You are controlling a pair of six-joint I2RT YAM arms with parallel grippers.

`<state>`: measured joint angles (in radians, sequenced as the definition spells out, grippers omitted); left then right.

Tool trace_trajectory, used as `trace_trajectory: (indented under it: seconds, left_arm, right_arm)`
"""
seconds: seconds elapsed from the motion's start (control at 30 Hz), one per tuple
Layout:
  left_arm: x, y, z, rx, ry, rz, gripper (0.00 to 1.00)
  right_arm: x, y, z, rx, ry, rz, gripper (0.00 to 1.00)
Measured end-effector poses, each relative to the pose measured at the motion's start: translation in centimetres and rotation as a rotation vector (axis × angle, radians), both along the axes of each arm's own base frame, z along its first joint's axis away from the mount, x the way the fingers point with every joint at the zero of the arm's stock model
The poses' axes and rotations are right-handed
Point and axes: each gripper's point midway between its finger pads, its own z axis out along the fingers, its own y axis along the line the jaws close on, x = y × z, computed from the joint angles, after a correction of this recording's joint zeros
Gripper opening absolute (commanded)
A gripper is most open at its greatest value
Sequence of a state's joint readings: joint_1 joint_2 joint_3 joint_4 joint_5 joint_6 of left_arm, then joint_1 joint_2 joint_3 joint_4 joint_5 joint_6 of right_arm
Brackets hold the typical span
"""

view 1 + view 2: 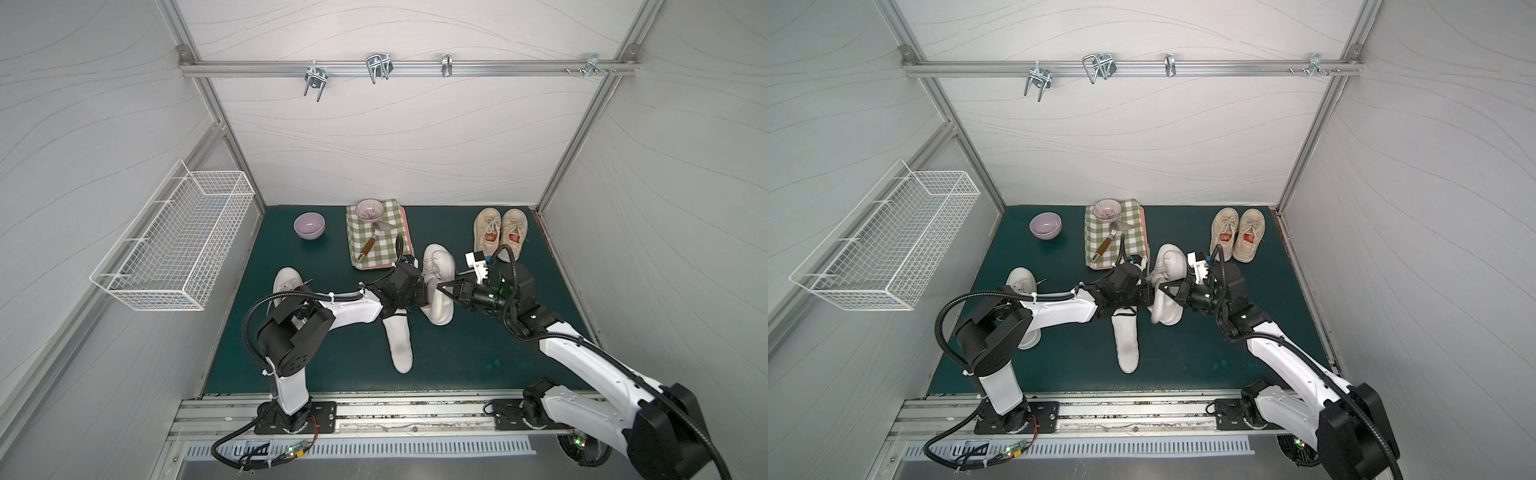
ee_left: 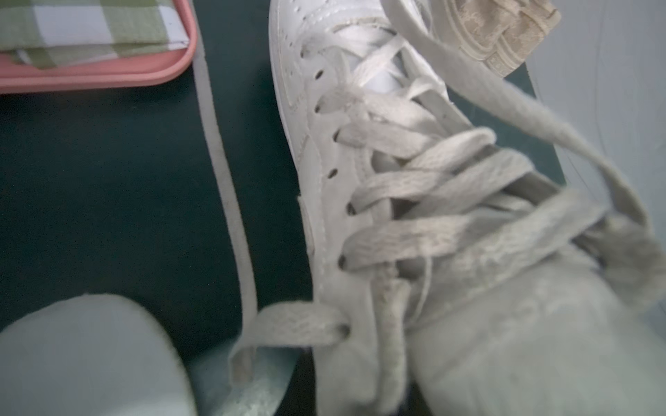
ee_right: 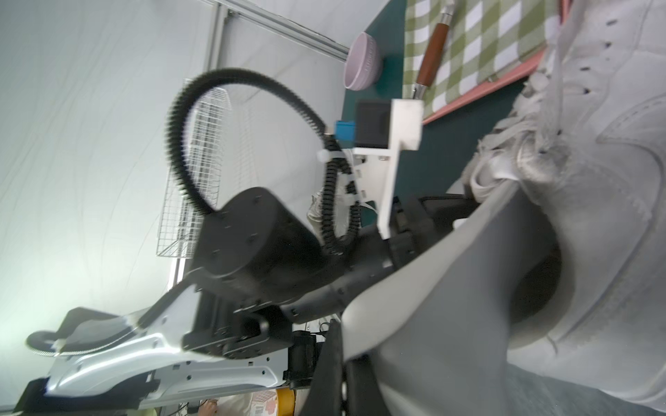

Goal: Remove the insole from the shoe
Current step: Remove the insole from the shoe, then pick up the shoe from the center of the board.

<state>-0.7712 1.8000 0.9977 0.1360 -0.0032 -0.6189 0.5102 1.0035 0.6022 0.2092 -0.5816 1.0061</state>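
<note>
A white lace-up shoe [image 1: 438, 262] [image 1: 1170, 259] lies on the green mat near the middle. Its pale insole [image 1: 1158, 309] [image 3: 432, 288] bends up out of the heel opening. My right gripper [image 1: 441, 286] [image 3: 338, 363] comes in from the right and is shut on the insole's free end. My left gripper [image 1: 422, 291] [image 1: 1148, 297] reaches in from the left and is shut on the shoe's lace-side edge by the opening. The left wrist view shows the laces and tongue [image 2: 414, 201] close up, and the jaws are hidden behind the shoe's edge.
A loose white insole [image 1: 401, 349] lies on the mat toward the front. Another white shoe [image 1: 286, 282] sits under the left arm. A beige pair [image 1: 500, 232] stands back right. A pink tray [image 2: 108, 77] with checked cloth, a lilac bowl [image 1: 308, 225] and a wall basket [image 1: 174, 237] are at the back and left.
</note>
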Motion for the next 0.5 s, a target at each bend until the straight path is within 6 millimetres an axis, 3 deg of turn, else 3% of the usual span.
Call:
trace_trajectory:
  seconds: [0.2, 0.37, 0.5]
  left_arm:
    - [0.6, 0.5, -0.2, 0.036, 0.028, 0.020, 0.00]
    - [2.2, -0.2, 0.4, 0.073, 0.044, 0.014, 0.00]
    - [4.6, -1.2, 0.8, 0.081, 0.056, 0.009, 0.00]
  right_arm:
    - [-1.1, -0.7, 3.6, -0.008, -0.142, 0.018, 0.00]
    - [-2.8, -2.4, 3.2, -0.096, -0.196, 0.010, 0.00]
    - [-4.3, -3.6, 3.0, -0.149, -0.223, 0.009, 0.00]
